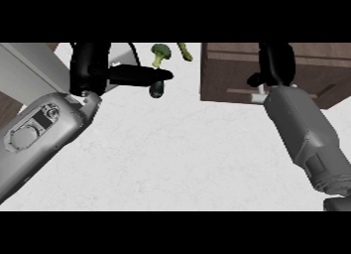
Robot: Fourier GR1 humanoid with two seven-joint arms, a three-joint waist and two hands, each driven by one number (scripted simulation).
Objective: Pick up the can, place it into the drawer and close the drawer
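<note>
Both left hand point(90, 64) and right hand point(277, 59) are cropped above; fingers' state cannot be told.

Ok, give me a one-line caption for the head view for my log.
Left hand by the dark can near green vegetables; right hand at the brown drawer's handle.

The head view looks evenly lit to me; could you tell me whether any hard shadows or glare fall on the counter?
Head view: the counter is evenly lit, with no hard shadow or glare on it; same view, the left hand and right hand read as dark shapes showing little surface detail.
</note>
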